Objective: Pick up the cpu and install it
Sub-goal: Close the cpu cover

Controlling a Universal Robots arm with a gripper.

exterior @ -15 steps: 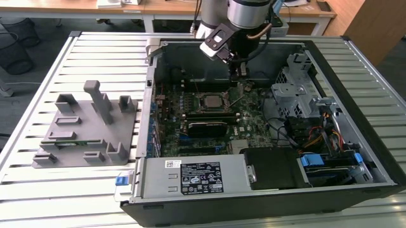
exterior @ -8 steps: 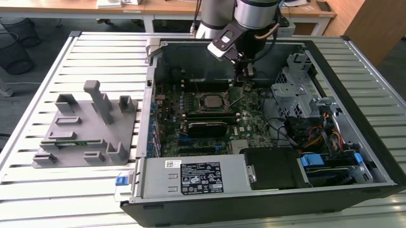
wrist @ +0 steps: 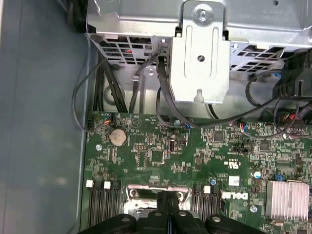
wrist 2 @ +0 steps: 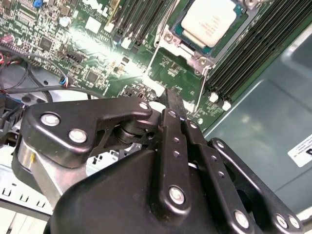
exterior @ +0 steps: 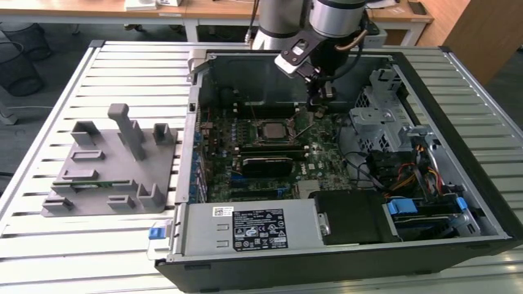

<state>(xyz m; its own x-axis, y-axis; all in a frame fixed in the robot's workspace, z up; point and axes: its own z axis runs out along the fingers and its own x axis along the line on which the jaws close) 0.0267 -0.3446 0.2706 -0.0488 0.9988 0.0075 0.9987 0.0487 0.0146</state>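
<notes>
The exterior view looks steeply down from some way off onto the open computer case (exterior: 457,202) lying on the slatted surface (exterior: 122,73). Both wrist views sit close above the green circuit board (wrist 2: 170,68) (wrist: 161,156), looking past the hand (wrist 2: 173,97) (wrist: 168,197). All three views share that board.

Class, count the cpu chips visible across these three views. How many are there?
1. The cpu lies in the socket on the motherboard; the arm may hide others.
</notes>
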